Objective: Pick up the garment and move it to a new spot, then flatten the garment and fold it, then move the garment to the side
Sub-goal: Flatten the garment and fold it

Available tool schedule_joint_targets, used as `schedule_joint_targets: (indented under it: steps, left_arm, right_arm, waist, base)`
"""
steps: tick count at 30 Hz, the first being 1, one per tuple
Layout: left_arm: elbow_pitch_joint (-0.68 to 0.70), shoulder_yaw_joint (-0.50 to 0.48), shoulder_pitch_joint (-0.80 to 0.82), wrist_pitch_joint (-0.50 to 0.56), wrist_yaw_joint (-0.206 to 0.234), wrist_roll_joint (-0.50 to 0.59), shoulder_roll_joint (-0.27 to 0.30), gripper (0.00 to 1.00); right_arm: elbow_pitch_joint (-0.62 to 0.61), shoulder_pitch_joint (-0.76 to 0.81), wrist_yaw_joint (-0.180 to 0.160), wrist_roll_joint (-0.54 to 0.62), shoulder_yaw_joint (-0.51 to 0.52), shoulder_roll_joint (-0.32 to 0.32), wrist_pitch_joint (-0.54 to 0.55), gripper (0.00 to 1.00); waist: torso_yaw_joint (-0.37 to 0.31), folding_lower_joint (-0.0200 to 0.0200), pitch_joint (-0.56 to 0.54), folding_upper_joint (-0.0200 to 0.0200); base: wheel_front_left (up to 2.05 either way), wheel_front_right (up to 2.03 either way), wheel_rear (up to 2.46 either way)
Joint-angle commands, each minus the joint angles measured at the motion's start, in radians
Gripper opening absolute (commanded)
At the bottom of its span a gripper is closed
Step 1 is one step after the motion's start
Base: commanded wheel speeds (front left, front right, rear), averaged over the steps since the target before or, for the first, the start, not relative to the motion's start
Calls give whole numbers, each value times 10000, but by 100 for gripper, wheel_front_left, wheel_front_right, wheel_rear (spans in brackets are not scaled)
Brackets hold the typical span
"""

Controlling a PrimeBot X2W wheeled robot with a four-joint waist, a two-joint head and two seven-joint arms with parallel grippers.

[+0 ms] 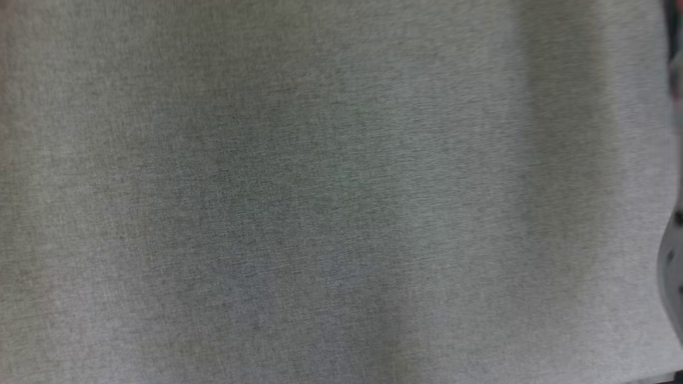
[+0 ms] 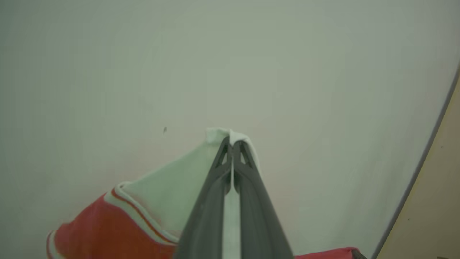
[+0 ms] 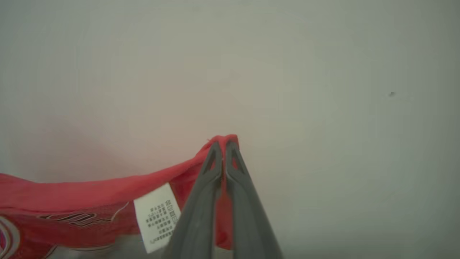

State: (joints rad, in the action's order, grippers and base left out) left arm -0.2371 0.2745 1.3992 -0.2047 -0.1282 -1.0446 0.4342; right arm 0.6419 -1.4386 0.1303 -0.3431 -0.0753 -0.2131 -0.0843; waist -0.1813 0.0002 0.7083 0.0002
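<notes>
The garment (image 2: 158,187) is red and white with striped trim. In the left wrist view my left gripper (image 2: 230,144) is shut on a white corner of it, lifted in front of a pale wall (image 2: 323,90). In the right wrist view my right gripper (image 3: 223,145) is shut on a red edge of the garment (image 3: 90,194), which stretches away to the left. A white care label (image 3: 158,216) hangs from that edge beside the fingers.
The head view looks close onto grey woven cloth (image 1: 320,192), with a blurred pale part (image 1: 669,266) at the right edge. The pale wall's edge (image 2: 424,158) slants down the right of the left wrist view, with a tan surface (image 2: 442,201) beyond it.
</notes>
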Motion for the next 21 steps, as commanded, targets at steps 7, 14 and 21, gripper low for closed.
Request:
schedule_joint_targets:
  steps: [7, 14, 21]
  left_arm:
    - [58, -416, -3739, -599, -28, -1012, -189, 0]
    - [750, -1097, -7407, -599, -27, -1696, -1033, 0]
    - [1141, -1209, -10504, -594, -7, -2646, -1561, 0]
  right_arm:
    - [476, 1795, 3, -963, -1209, -433, -153, 0]
    - [-197, 3942, 3, -2129, -2103, -1064, 634, 0]
    - [-1054, 6374, 3, -2635, -2309, -1640, 1737, 0]
  waist:
    - [450, -2, -536, -2]
    - [776, -2, -2095, -2]
    - [1010, -2, -3592, -2]
  base:
    - [0, 0, 0]
    - [0, 0, 0]
    - [0, 0, 0]
